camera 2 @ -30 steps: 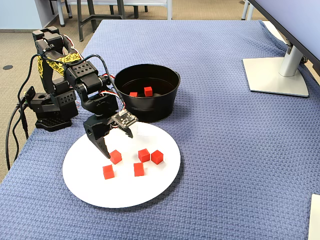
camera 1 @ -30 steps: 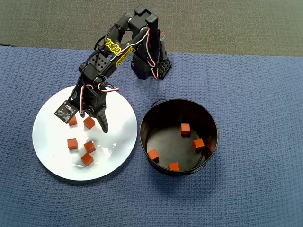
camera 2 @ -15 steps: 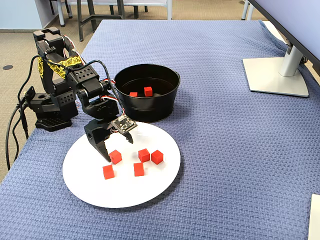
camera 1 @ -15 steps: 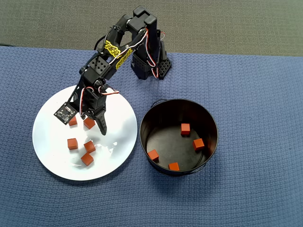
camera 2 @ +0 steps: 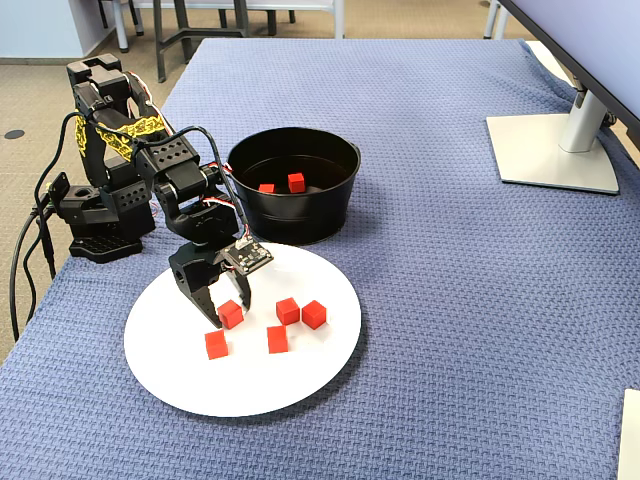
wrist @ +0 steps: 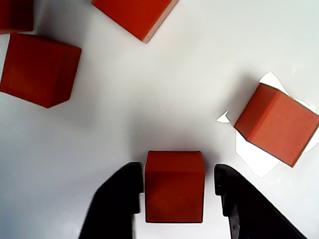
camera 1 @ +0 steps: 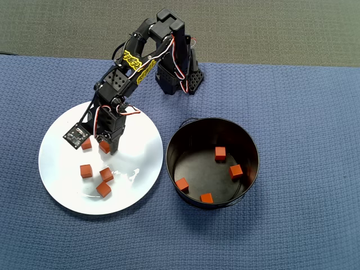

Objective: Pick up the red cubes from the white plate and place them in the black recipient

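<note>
Overhead view: the gripper [camera 1: 105,147] is lowered onto the white plate [camera 1: 62,191] over one of the red cubes [camera 1: 104,147]; three further cubes lie free nearby, a fifth is partly hidden under the wrist. Four cubes rest in the black recipient [camera 1: 212,163], just right of the plate.

Wrist view: the fingers [wrist: 117,199] stand apart, flanking a cube [wrist: 174,185] with narrow gaps either side, its faces square to them. Cubes have no long axis; a neighbour [wrist: 276,124] sits rotated.

Fixed view: the gripper [camera 2: 228,311] straddles the cube [camera 2: 231,314]; only two cubes show inside the recipient [camera 2: 310,215].
</note>
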You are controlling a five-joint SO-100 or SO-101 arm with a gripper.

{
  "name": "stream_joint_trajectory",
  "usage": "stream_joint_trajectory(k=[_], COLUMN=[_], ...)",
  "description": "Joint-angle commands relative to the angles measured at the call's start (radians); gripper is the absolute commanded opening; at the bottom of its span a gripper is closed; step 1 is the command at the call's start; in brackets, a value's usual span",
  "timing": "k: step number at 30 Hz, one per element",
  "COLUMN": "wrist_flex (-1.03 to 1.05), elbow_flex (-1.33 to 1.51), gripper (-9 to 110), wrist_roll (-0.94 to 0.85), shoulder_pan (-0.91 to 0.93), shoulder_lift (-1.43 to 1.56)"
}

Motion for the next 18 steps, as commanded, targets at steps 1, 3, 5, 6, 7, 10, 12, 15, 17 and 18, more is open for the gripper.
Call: stream_joint_trajectory(k=[1,3,5,6,7,10,12,15,17,18], wrist_flex=[-0.031,-0.031,-0.031,-0.028,-0.012,0.089,0.158,0.322,0.423,0.459], elbow_flex=[-0.025,-0.025,-0.029,-0.032,-0.044,-0.129,-0.213,-0.367,-0.471,-0.517], gripper=[0,0,0,0,0,0,0,0,0,0], wrist_roll=[0.023,0.038,0.08,0.109,0.147,0.293,0.422,0.597,0.719,0.776], shoulder_pan=[0.003,0.0,-0.008,-0.014,-0.02,-0.043,-0.066,-0.114,-0.153,-0.175], shoulder_lift=[0.009,0.017,0.032,0.049,0.071,0.146,0.187,0.244,0.276,0.293])
